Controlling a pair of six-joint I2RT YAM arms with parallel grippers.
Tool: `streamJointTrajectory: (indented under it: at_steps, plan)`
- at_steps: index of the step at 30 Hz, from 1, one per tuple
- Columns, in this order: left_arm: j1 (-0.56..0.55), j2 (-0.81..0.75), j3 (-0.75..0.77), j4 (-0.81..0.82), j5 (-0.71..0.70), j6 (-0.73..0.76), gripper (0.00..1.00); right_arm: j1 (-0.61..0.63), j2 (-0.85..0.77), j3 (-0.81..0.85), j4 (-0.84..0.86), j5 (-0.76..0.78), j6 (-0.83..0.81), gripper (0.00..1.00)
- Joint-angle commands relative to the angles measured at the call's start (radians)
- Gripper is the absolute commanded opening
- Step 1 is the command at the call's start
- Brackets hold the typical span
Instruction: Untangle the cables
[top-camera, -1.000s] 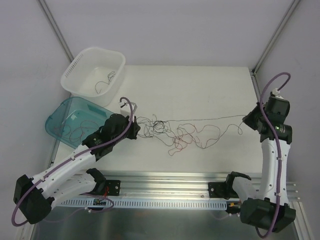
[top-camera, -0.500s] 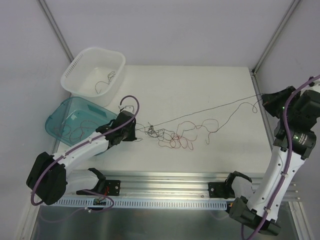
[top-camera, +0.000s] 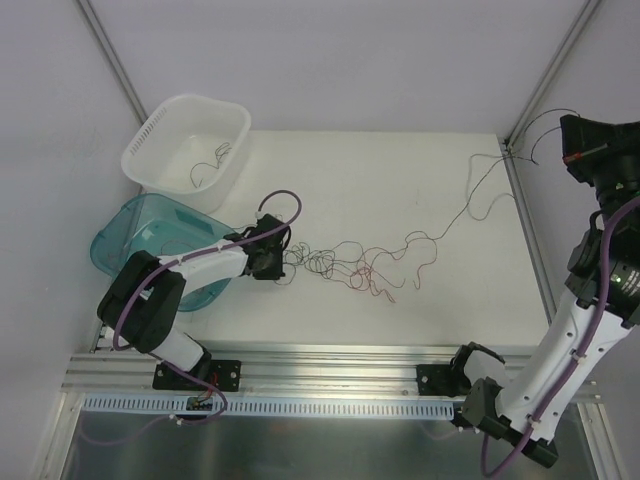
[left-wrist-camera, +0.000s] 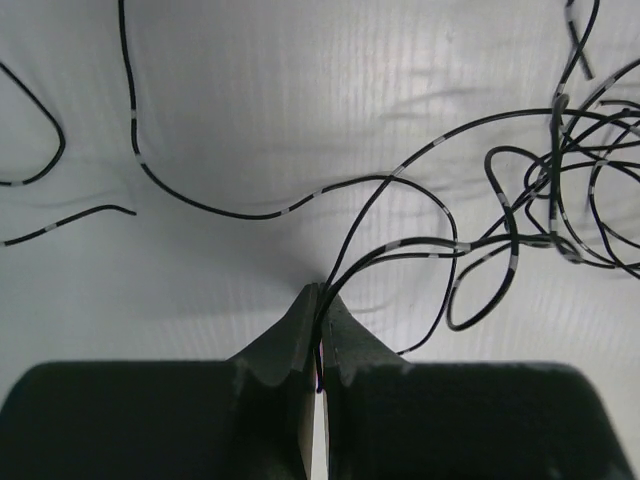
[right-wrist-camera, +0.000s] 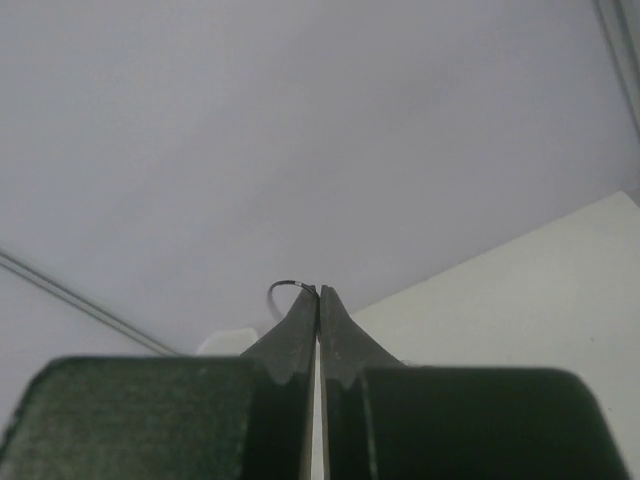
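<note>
The cables lie as a loose tangle of thin red and dark wires on the white table, mid-left. My left gripper sits low at the tangle's left end, shut on dark wire strands that run out from between its fingertips. My right gripper is raised high at the far right, shut on the end of one dark cable; a short loop of it pokes out at its tips. That strand hangs slack down to the tangle.
A white basket with a few wires stands at the back left. A teal bin holding red wires sits in front of it, beside my left arm. The metal frame post is close to my right gripper.
My right gripper has risen up and back with the dark cable, now slack. My left gripper has moved down, holding the tangle, which has shifted.
</note>
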Motion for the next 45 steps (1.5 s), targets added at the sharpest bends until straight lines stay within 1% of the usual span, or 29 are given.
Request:
streamJointTrajectory:
  at_steps: [1, 5, 6, 7, 9, 10, 11, 13, 14, 16, 17, 18, 19, 21, 22, 23, 24, 25, 26, 27, 29, 31, 32, 33, 34, 38, 39, 41, 45]
  plan:
    - [0.009, 0.066, 0.043, 0.000, 0.060, -0.007, 0.00, -0.012, 0.070, 0.105, 0.205, -0.117, 0.155, 0.01]
    - [0.008, 0.046, 0.040, 0.025, 0.101, -0.007, 0.00, -0.011, 0.110, 0.125, 0.307, -0.227, 0.233, 0.01]
    - [0.008, 0.034, 0.037, 0.031, 0.104, -0.007, 0.00, -0.008, 0.118, 0.121, 0.301, -0.285, 0.235, 0.01]
    - [0.002, 0.016, 0.032, 0.036, 0.110, -0.001, 0.06, -0.005, 0.121, 0.108, 0.297, -0.313, 0.220, 0.01]
    - [-0.011, -0.041, 0.030, 0.040, 0.113, 0.012, 0.14, 0.018, 0.110, 0.044, 0.246, -0.367, 0.177, 0.01]
    - [-0.033, -0.061, 0.030, 0.040, 0.112, 0.031, 0.23, 0.053, 0.093, 0.023, 0.210, -0.367, 0.090, 0.01]
    - [-0.044, -0.102, 0.032, 0.039, 0.110, 0.038, 0.27, 0.076, 0.084, -0.031, 0.118, -0.356, 0.045, 0.01]
    - [-0.072, -0.148, 0.024, 0.039, 0.112, 0.045, 0.34, 0.150, 0.073, -0.089, 0.032, -0.318, -0.091, 0.01]
    - [-0.080, -0.191, 0.020, 0.040, 0.118, 0.048, 0.39, 0.175, 0.066, -0.158, -0.036, -0.260, -0.139, 0.01]
    - [-0.095, -0.239, 0.003, 0.039, 0.118, 0.053, 0.43, 0.233, 0.058, -0.249, -0.077, -0.179, -0.231, 0.01]
    - [-0.107, -0.283, -0.003, 0.039, 0.123, 0.055, 0.48, 0.247, 0.061, -0.290, -0.091, -0.101, -0.251, 0.01]
    - [-0.113, -0.305, -0.020, 0.040, 0.126, 0.058, 0.51, 0.259, 0.067, -0.372, -0.093, -0.068, -0.269, 0.01]
    - [-0.119, -0.348, -0.028, 0.039, 0.129, 0.061, 0.55, 0.282, 0.076, -0.402, -0.095, -0.039, -0.288, 0.01]
    - [-0.129, -0.389, -0.057, 0.039, 0.135, 0.064, 0.67, 0.311, 0.124, -0.462, -0.124, 0.085, -0.342, 0.01]
    - [-0.130, -0.427, -0.066, 0.039, 0.153, 0.065, 0.69, 0.343, 0.142, -0.481, -0.145, 0.142, -0.354, 0.03]
    - [-0.133, -0.446, -0.077, 0.039, 0.158, 0.065, 0.71, 0.354, 0.161, -0.491, -0.159, 0.229, -0.374, 0.08]
    - [-0.133, -0.475, -0.094, 0.039, 0.158, 0.074, 0.77, 0.375, 0.196, -0.499, -0.177, 0.259, -0.383, 0.14]
    - [-0.133, -0.488, -0.100, 0.039, 0.156, 0.081, 0.79, 0.391, 0.208, -0.501, -0.196, 0.282, -0.394, 0.23]
    - [-0.133, -0.497, -0.109, 0.040, 0.150, 0.090, 0.80, 0.412, 0.211, -0.507, -0.205, 0.318, -0.412, 0.30]
    - [-0.133, -0.504, -0.121, 0.039, 0.143, 0.100, 0.81, 0.438, 0.207, -0.517, -0.202, 0.333, -0.443, 0.44]
    - [-0.133, -0.512, -0.134, 0.037, 0.097, 0.127, 0.81, 0.510, 0.179, -0.544, -0.181, 0.333, -0.460, 0.62]
    - [-0.132, -0.503, -0.149, 0.039, 0.048, 0.125, 0.79, 0.569, 0.139, -0.563, -0.170, 0.314, -0.461, 0.71]
    - [-0.130, -0.495, -0.154, 0.046, 0.023, 0.119, 0.77, 0.587, 0.116, -0.594, -0.147, 0.301, -0.461, 0.77]
    - [-0.127, -0.480, -0.166, 0.052, 0.003, 0.117, 0.74, 0.607, 0.098, -0.608, -0.133, 0.293, -0.460, 0.80]
    - [-0.115, -0.450, -0.169, 0.059, -0.006, 0.119, 0.68, 0.641, 0.058, -0.625, -0.121, 0.281, -0.455, 0.82]
    - [-0.084, -0.396, -0.213, 0.123, 0.003, 0.157, 0.63, 0.727, -0.019, -0.718, 0.011, 0.137, -0.425, 0.86]
    - [-0.077, -0.393, -0.247, 0.187, 0.012, 0.165, 0.62, 0.747, -0.028, -0.755, 0.036, 0.120, -0.423, 0.86]
    - [-0.057, -0.393, -0.269, 0.233, 0.043, 0.179, 0.59, 0.807, -0.033, -0.786, 0.099, 0.090, -0.421, 0.86]
    - [-0.049, -0.380, -0.287, 0.322, 0.037, 0.229, 0.50, 0.892, 0.001, -0.830, 0.183, 0.075, -0.405, 0.86]
